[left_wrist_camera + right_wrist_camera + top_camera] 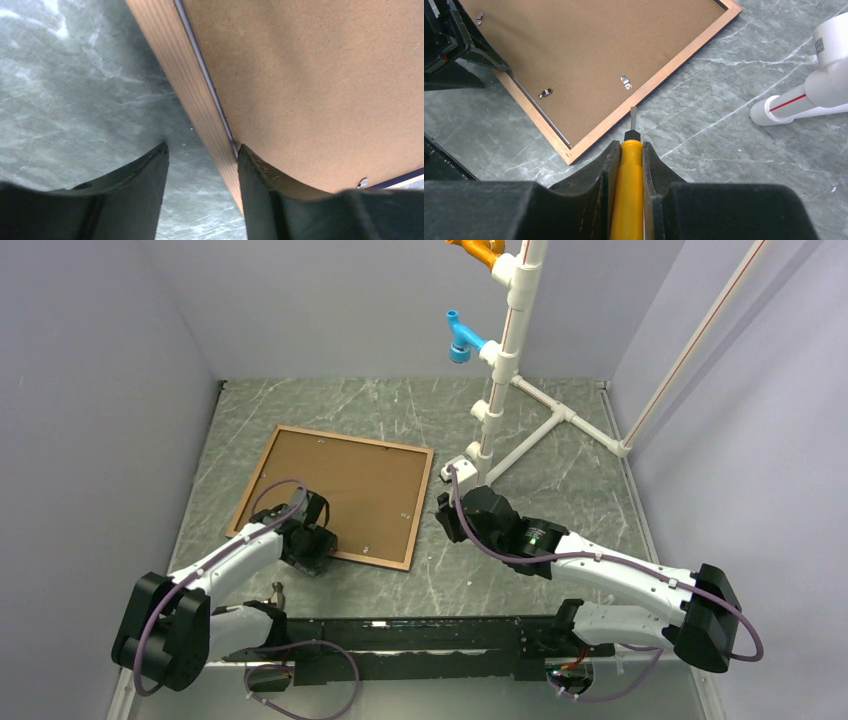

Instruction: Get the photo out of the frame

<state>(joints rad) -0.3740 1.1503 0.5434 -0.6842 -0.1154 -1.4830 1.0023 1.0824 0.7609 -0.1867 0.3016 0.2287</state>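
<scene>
Lying back-up on the grey marbled surface (400, 405), the frame (674, 61) shows its pale wood rim, with the photo (340, 485) face down inside it. Only the photo's brown backing board is visible and the print side is hidden. Seen from above, the frame sits left of centre, turned at a slight angle to the surface's edges. Small metal tabs (625, 81) dot the board just inside the rim. The left gripper (203, 146) is at the frame's near edge with its jaws spread and grasping nothing. One finger (150, 170) is over the bare surface outside the rim, and the other (260, 175) is on the board side, its tip at the thin dark seam where board meets rim. The wood rim runs between the two fingers. The right gripper (630, 145) is clenched on the yellow handle of a screwdriver (626, 190), just off the frame's right-hand edge near its front corner. The screwdriver's flat blade points at the outer side of the rim, close to one of the tabs. Whether the blade touches the wood cannot be told. Behind the right arm a white pipe stand (505, 350) rises from the surface. It carries a blue fitting (460, 340) and, higher up, an orange one (478, 250), both well apart from the frame.
</scene>
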